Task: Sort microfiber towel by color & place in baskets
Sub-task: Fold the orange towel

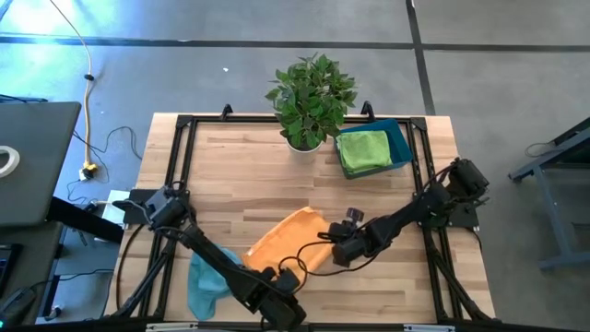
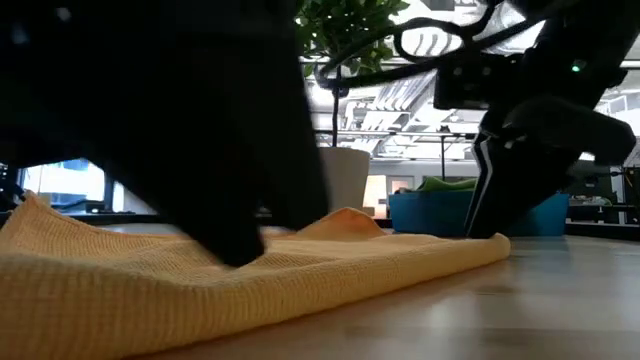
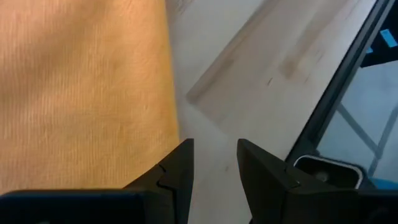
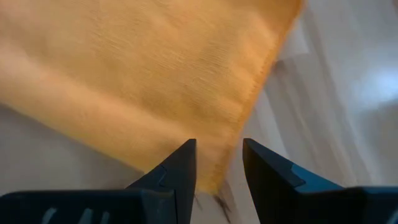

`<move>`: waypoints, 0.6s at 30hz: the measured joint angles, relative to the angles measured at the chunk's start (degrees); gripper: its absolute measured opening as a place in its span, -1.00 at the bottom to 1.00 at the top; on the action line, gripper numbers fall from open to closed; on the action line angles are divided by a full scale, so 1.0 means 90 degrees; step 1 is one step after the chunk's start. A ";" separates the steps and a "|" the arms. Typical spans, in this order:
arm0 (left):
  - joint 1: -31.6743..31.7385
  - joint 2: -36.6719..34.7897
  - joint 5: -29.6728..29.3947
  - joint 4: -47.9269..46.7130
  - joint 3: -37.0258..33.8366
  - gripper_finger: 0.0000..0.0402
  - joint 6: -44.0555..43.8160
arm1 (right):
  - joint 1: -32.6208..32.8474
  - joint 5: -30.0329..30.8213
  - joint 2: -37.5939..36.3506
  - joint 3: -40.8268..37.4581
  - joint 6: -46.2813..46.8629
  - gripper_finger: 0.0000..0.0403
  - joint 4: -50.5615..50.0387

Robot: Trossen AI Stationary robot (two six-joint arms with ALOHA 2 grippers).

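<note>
**Inspector:** Since you ask for the scene left to right, begin at seven o'clock on the tabletop point(image 1: 230, 157). What lies there?

**Assistant:** A blue towel point(image 1: 205, 281), crumpled, part under the left arm. Next, near six o'clock, the left tool point(image 1: 293, 275) sits at the near corner of the orange towel point(image 1: 288, 238). Its fingers point(image 3: 177, 174) are narrowly apart and grip nothing; one hovers over the cloth's edge, the other over bare wood.

**Inspector:** And the right tool?

**Assistant:** The right tool point(image 1: 337, 251) stands at the towel's four o'clock edge, fingers point(image 4: 180, 168) likewise narrowly parted, straddling the hem without a hold.

**Inspector:** How will the cloth handle?

**Assistant:** My judgement: light, soft and limp, with a ribbed pile that should not slip. It lies mostly flat with a low ridge, so a pinch at a corner or hem is best. Lifted by one point, it will drape and may drag.

**Inspector:** Surroundings and obstructions?

**Assistant:** At twelve o'clock, a potted plant point(image 1: 312, 97). At one o'clock, just beside it, the teal basket point(image 1: 402, 143) holds a folded green towel point(image 1: 364, 150). The plant crowds the basket's left side, and loose cables trail near both tools.
</note>
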 joint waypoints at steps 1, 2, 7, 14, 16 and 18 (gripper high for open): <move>0.0030 0.0000 0.0001 -0.0020 0.0044 -0.44 0.0066 | -0.0001 0.0002 -0.0078 0.0000 0.0016 -0.39 -0.0141; 0.0049 -0.0012 0.0001 -0.0089 0.0096 -0.44 0.0110 | 0.0004 -0.0009 -0.0160 0.0001 0.0016 -0.39 -0.0191; 0.0131 -0.0151 0.0010 -0.0902 0.0471 -0.44 0.0657 | -0.0008 -0.0020 -0.0795 -0.0007 -0.0015 -0.39 -0.0424; 0.0144 -0.0332 0.0546 -0.2258 0.0647 -0.44 0.1051 | -0.0076 -0.0528 -0.1700 -0.1450 0.1147 -0.39 0.0850; 0.0099 -0.0463 0.0566 -0.2958 0.0625 -0.44 0.1262 | -0.0069 -0.0770 -0.1941 -0.1982 0.1836 -0.39 0.1605; 0.0092 -0.0523 0.0564 -0.3176 0.0640 -0.44 0.1540 | -0.0061 -0.0735 -0.2215 -0.2382 0.2467 -0.39 0.2299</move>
